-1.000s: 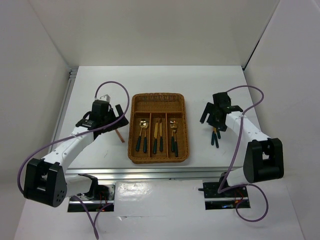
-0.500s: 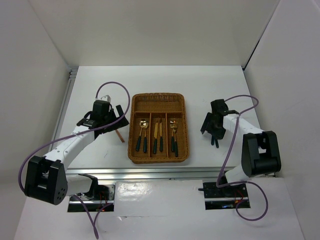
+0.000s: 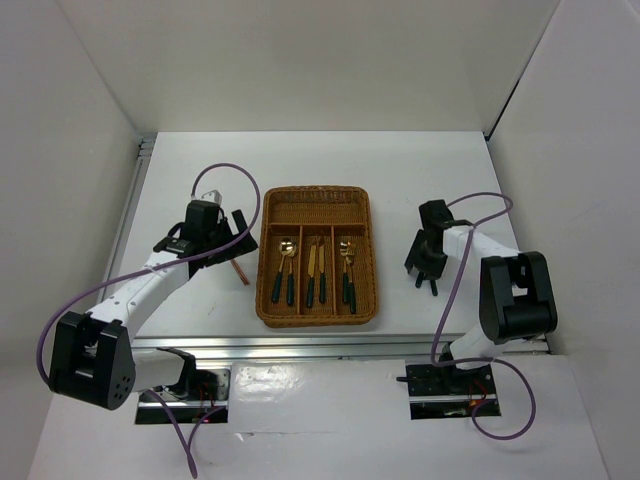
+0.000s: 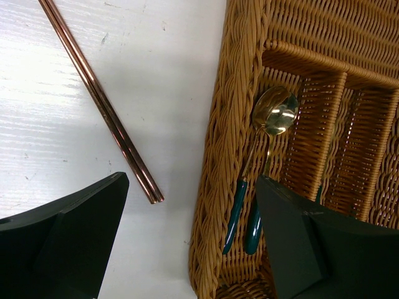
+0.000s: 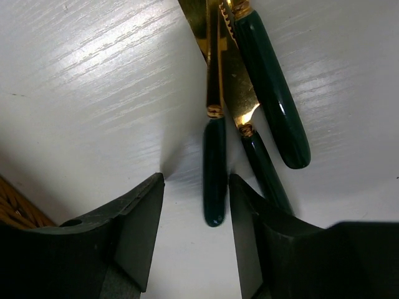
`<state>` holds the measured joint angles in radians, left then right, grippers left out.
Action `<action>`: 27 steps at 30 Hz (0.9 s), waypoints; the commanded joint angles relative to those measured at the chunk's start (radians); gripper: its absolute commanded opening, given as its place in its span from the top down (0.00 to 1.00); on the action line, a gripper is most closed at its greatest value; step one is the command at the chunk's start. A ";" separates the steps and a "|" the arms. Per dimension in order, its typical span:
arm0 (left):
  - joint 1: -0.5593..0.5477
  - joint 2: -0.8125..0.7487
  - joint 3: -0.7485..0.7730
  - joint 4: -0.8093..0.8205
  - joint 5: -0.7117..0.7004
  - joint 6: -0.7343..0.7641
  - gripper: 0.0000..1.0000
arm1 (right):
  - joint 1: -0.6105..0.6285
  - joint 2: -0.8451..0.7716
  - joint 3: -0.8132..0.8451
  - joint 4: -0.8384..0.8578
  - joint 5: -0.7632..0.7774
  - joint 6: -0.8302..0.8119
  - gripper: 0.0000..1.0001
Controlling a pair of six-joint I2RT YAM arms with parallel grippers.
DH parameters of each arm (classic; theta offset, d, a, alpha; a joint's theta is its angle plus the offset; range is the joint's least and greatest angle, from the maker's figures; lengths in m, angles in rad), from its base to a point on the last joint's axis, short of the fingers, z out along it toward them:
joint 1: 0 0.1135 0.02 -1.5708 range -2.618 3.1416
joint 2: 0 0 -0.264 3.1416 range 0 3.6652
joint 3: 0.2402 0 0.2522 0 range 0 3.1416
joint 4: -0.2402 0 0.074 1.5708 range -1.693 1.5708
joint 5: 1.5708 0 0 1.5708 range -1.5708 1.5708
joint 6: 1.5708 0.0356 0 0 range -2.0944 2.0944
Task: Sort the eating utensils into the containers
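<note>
The wicker tray (image 3: pixel 315 192) lies mid-table with spoons (image 3: pixel 283 265), knives (image 3: pixel 316 270) and forks (image 3: pixel 348 265) in its three long slots. Two copper chopsticks (image 3: pixel 241 272) lie on the table left of it. My left gripper (image 3: pixel 238 235) hovers open just left of the tray, with the chopsticks (image 4: pixel 100 103) to one side and a spoon (image 4: pixel 274 115) to the other. My right gripper (image 3: pixel 425 275) is down at three green-handled utensils right of the tray. One slim handle (image 5: pixel 214 168) sits between its jaws (image 5: pixel 196 180), close to the right finger, with a gap on the left.
Two more green-handled pieces, a thick handle (image 5: pixel 274 106) and a thin one (image 5: pixel 262 165), lie touching the one between the jaws. A corner of the tray (image 5: pixel 15 212) shows just left of the right gripper. The crosswise slot (image 3: pixel 316 210) at the tray's far end holds nothing.
My right gripper has dropped toward the table over the loose utensils and its jaws have narrowed around one handle. The left arm has stayed still.
</note>
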<state>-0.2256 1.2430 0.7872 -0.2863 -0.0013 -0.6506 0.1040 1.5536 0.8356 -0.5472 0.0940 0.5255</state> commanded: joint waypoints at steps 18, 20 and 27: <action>0.005 0.021 0.026 0.019 0.001 0.028 0.02 | 0.026 -0.029 0.123 -0.002 -0.019 -0.030 0.97; 0.005 0.021 0.026 0.019 0.001 0.028 0.02 | 0.040 -0.094 0.166 -0.011 -0.052 -0.062 0.97; 0.005 0.012 0.026 0.019 0.001 0.028 0.02 | 0.131 -0.256 0.246 -0.002 -0.198 -0.128 0.97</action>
<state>-0.2256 1.2613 0.7872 -0.2848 -0.0013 -0.6506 0.2016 1.3731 1.0214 -0.5591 -0.0208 0.4469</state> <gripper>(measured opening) 0.979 0.258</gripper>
